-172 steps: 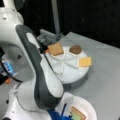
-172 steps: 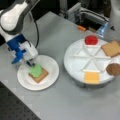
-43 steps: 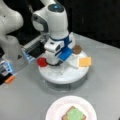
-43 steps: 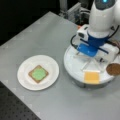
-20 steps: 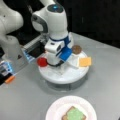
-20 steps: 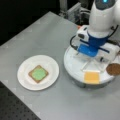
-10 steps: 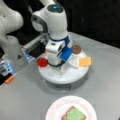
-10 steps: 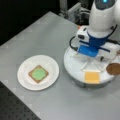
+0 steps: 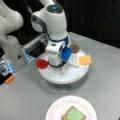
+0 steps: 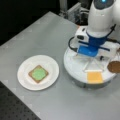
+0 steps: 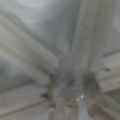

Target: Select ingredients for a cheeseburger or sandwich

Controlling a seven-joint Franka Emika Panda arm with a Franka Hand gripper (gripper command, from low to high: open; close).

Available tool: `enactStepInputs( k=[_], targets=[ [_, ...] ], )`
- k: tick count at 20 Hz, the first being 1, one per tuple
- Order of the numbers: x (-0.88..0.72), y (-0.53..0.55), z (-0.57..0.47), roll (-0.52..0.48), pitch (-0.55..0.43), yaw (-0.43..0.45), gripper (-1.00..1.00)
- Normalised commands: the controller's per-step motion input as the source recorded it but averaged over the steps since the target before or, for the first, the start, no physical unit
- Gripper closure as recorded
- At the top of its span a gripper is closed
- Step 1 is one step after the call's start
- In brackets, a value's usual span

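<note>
while the white robot arm bends low over the round white divided tray (image 9: 72, 75), a front view shows its gripper (image 9: 55, 64) down near the tray's middle, with a blue block on the wrist beside it and the fingertips lost behind the arm's own body, so i cannot tell how far the jaws stand apart or whether they hold anything. that same view alone shows the red tomato disc (image 9: 41, 64) at the tray's left edge, and it also shows the yellow cheese square (image 9: 84, 60) at the right edge and the dark-brown round patty (image 9: 74, 48) just behind the wrist. at its bottom edge the plain white round plate (image 9: 57, 110) is cut off, carrying a tan-brown toast square (image 9: 68, 116) with the green lettuce piece (image 9: 75, 115) lying on top of it. in a front view from the opposite side the whole plate (image 10: 25, 80) shows, well apart from the tray (image 10: 72, 70), with the toast (image 10: 31, 74) and lettuce (image 10: 39, 73) at its centre; the cheese (image 10: 95, 76) lies on the near rim, the patty (image 10: 114, 66) is clipped by the right edge, and the tomato is hidden behind the arm. the gripper (image 10: 93, 58) is again covered by the wrist. the wrist view is a blurred close look at pale raised dividers meeting at a hub, and nothing of the fingers can be made out there.
</note>
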Motion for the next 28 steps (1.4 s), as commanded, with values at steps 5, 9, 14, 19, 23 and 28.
enactStepInputs(
  k=[5,9,14,19,23,28],
  targets=[
    [-0.23,-0.16,-0.11,0.145,-0.102,0.217,-1.00],
    [-0.22,-0.14,-0.10,0.190,-0.066,0.186,-1.00],
    [-0.23,-0.11,-0.07,0.178,-0.054,0.084,-1.00],
    [-0.23,-0.07,-0.05,0.110,-0.061,0.100,-1.00],
    [-0.17,0.03,-0.01,0.073,-0.041,0.281,-1.00],
    [-0.10,0.03,0.03,0.107,0.010,0.370,-1.00]
  ],
)
